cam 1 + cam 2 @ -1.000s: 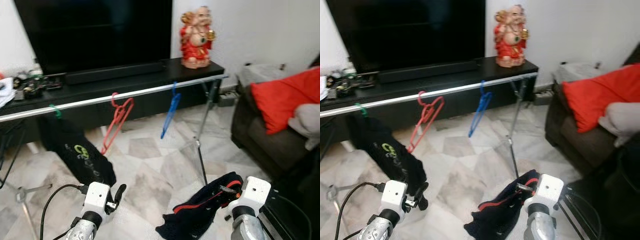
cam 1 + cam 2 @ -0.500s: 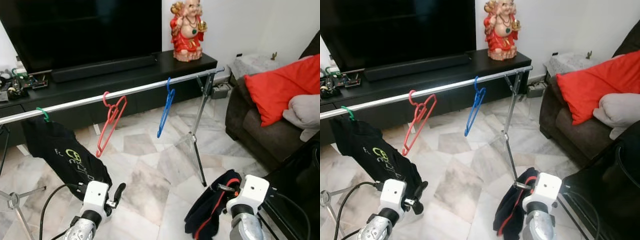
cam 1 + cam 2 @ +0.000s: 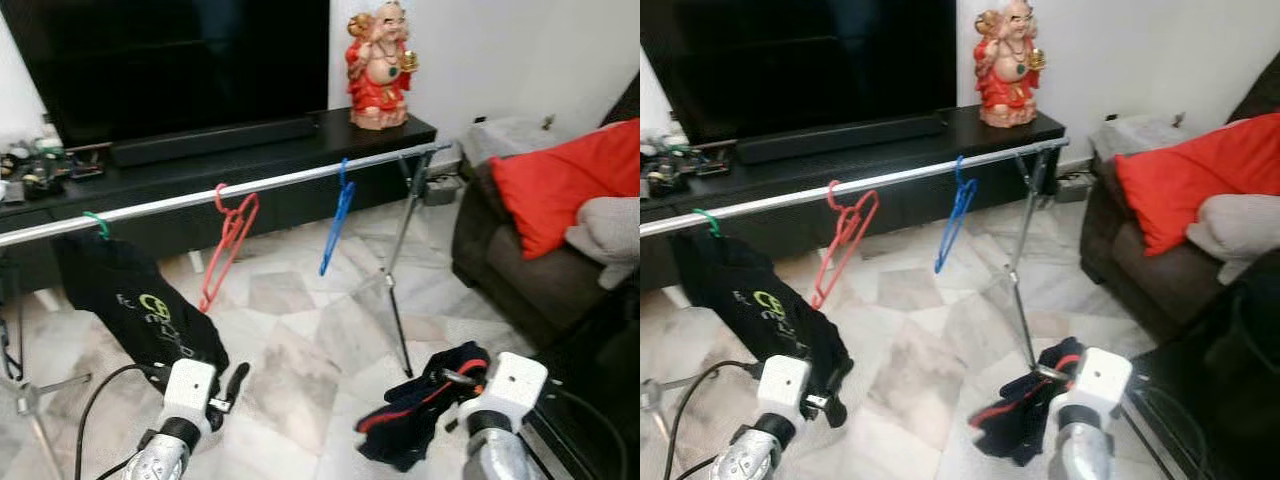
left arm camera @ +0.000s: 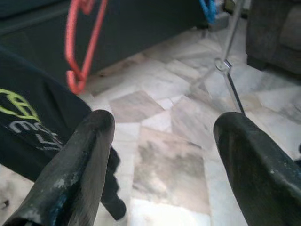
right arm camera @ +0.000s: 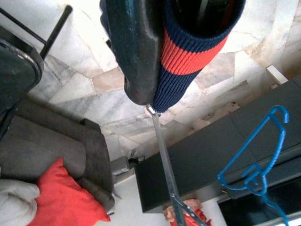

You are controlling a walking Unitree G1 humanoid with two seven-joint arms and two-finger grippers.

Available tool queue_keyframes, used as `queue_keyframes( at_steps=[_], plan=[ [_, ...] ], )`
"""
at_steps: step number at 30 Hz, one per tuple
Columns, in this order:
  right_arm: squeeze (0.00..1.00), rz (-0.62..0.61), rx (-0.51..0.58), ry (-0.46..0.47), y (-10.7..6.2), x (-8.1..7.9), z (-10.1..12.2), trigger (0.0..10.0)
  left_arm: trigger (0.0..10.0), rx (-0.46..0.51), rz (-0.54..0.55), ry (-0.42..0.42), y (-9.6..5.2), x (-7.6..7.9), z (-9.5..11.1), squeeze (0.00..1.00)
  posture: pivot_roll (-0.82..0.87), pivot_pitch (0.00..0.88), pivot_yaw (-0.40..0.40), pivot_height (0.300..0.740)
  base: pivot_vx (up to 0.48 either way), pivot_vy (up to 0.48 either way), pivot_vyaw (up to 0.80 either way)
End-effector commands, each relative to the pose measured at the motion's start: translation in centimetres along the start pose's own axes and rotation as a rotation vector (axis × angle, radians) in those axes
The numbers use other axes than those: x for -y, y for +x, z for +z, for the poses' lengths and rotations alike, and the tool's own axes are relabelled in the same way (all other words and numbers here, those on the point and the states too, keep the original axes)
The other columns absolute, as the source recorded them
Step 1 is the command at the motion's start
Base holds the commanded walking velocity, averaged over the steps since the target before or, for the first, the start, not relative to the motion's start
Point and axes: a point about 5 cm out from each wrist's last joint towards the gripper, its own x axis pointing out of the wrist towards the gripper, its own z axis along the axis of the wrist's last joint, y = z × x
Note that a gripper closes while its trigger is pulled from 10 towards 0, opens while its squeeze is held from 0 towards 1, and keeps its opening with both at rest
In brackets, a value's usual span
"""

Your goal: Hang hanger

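Observation:
A silver clothes rail (image 3: 250, 188) runs across the room in front of a black TV stand. On it hang an empty red hanger (image 3: 228, 248), an empty blue hanger (image 3: 338, 222) and a green hanger carrying a black shirt (image 3: 140, 312). Low on the right, my right gripper (image 3: 456, 384) is shut on a dark navy garment with red trim (image 3: 420, 412). The garment dangles bunched above the floor, near the rail's upright pole (image 3: 401, 300). The right wrist view shows its ribbed collar (image 5: 188, 52) against one finger (image 5: 136, 47). My left gripper (image 4: 160, 136) is open and holds nothing, low at the left by the black shirt.
A red figurine (image 3: 378, 68) stands on the TV stand (image 3: 300, 150) below a black TV. A dark sofa with a red cushion (image 3: 555, 185) fills the right side. A rack foot (image 3: 35, 395) stands at the far left. Marble floor (image 3: 300, 340) lies between rail and me.
The camera has shifted between frames, so the whole scene moves. The garment in my right gripper has swung from hanging straight down to bunched out leftward. The left gripper has moved a little.

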Motion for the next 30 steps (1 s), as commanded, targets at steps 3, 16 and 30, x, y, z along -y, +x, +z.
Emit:
queue_keyframes(
  at_steps=[3, 16, 30],
  plan=[
    [0.00, -0.002, 0.017, 0.004, 0.26, 0.01, 0.38, 10.0, 10.0, 0.000, -0.004, 0.002, 0.03, -0.02, 0.10, 0.00, 0.04, 0.038, 0.061, 0.740, 0.000, 0.358, -0.72],
    [0.00, -0.001, 0.027, -0.002, 0.26, -0.02, 0.31, 10.0, 10.0, 0.004, -0.010, 0.001, 0.05, 0.07, 0.21, 0.00, 0.04, 0.031, 0.062, 0.740, 0.000, 0.294, -0.27],
    [0.00, -0.001, 0.024, -0.004, 0.32, -0.07, 0.10, 10.0, 10.0, 0.010, -0.023, -0.007, 0.25, 0.32, 0.44, 0.00, 0.04, 0.024, 0.064, 0.740, 0.000, 0.113, 0.00]
  ],
)
